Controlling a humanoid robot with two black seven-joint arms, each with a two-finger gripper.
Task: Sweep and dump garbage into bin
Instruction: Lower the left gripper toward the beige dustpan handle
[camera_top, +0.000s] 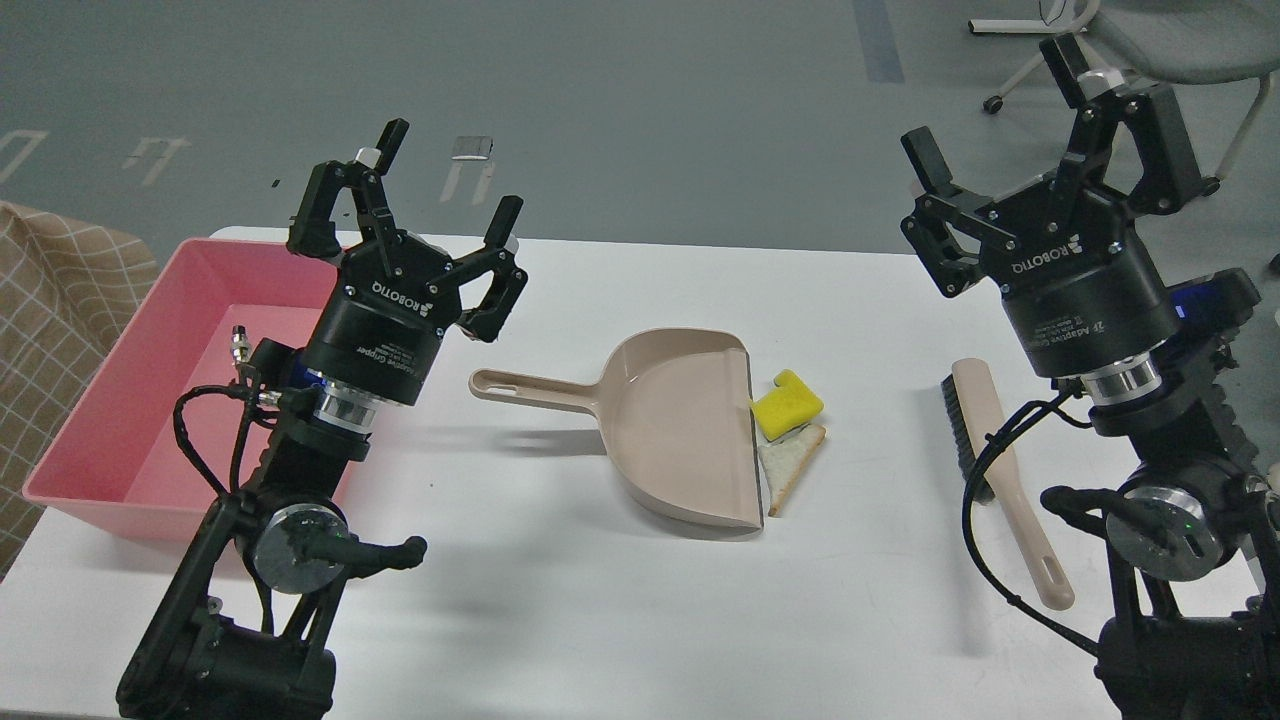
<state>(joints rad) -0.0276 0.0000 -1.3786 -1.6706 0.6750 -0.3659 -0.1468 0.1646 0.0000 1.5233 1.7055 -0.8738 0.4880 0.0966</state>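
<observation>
A bright yellow sponge block (787, 403) and a triangular white bread slice (790, 462) lie on the white table, right against the open lip of a beige dustpan (680, 435). The dustpan's handle points left. The pink bin (120, 390) stands at the table's left edge and looks empty. A beige hand brush with dark bristles (990, 470) lies on the right. My left gripper (445, 180) is open and empty, raised above the table between the bin and the dustpan handle. My right gripper (995, 105) is open and empty, raised above the brush's far end.
The white table (600, 600) reaches to the grey floor behind. A checked cloth (50, 290) shows at the far left beside the bin. An office chair (1150, 40) stands beyond the table at the top right.
</observation>
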